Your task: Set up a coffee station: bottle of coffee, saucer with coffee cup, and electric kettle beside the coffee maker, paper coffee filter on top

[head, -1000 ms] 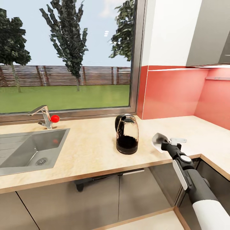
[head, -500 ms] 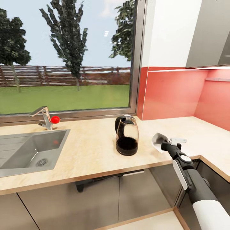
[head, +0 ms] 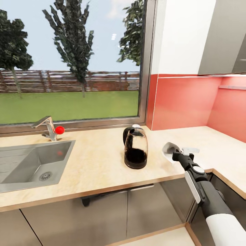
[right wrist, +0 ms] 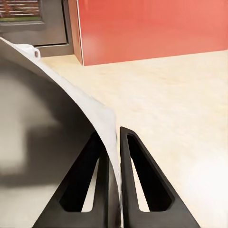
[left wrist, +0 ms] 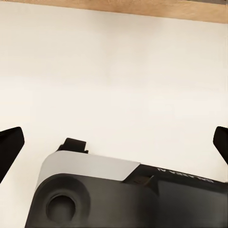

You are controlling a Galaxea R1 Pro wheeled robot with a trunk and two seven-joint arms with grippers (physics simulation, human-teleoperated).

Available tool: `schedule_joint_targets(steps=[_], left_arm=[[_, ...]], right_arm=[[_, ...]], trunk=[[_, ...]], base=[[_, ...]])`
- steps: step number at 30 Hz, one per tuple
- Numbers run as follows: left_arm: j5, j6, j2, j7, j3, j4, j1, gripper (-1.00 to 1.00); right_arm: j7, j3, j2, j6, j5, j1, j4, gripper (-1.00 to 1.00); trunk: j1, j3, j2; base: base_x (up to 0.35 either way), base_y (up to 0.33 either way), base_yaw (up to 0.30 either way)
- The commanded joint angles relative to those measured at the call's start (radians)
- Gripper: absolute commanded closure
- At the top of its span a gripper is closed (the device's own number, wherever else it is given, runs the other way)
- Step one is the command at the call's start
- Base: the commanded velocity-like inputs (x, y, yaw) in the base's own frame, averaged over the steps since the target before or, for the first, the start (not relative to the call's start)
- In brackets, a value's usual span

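A glass jug (head: 136, 148) with a black handle and a dark base stands upright on the light countertop (head: 99, 160); whether it is the coffee maker or the kettle I cannot tell. To its right, just above the counter, my right gripper (head: 173, 154) is shut on the thin wall of a white curved paper coffee filter. The right wrist view has that wall (right wrist: 90, 111) pinched between the two black fingers (right wrist: 137, 180). My left gripper (left wrist: 114, 142) is open, its fingertips (left wrist: 9, 147) far apart over a pale surface.
A steel sink (head: 30, 164) and a tap (head: 48, 126) with a red knob lie at the left under the window. A red backsplash (head: 184, 100) runs behind the counter's right corner. Grey cabinet fronts (head: 102, 215) are below the counter edge.
The whole picture has shifted a little, so the camera has moved. My right gripper keeps the same hold on the white paper filter, and the jug stays put on the counter.
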Motion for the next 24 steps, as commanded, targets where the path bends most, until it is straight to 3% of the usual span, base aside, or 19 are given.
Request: schedule_joint_targets(steps=[1, 19, 24], left_arm=[[0.010, -0.001, 0.000, 0.000, 0.000, -0.002, 0.000, -1.00], [0.010, -0.001, -0.001, 0.000, 0.000, -0.002, 0.000, -1.00], [0.010, -0.001, -0.001, 0.000, 0.000, -0.002, 0.000, -1.00]], right_arm=[[-0.006, 0.001, -0.001, 0.004, -0.014, 0.000, -0.002, 1.00], [-0.006, 0.001, -0.001, 0.004, -0.012, 0.000, -0.002, 1.00], [-0.006, 0.001, -0.001, 0.005, -0.012, 0.000, -0.007, 1.00]], trunk=[[-0.004, 0.002, 0.007], [-0.073, 0.059, 0.133], [-0.073, 0.059, 0.133]], base=[[0.000, 0.000, 0.000], [0.000, 0.000, 0.000], [0.000, 0.000, 0.000]])
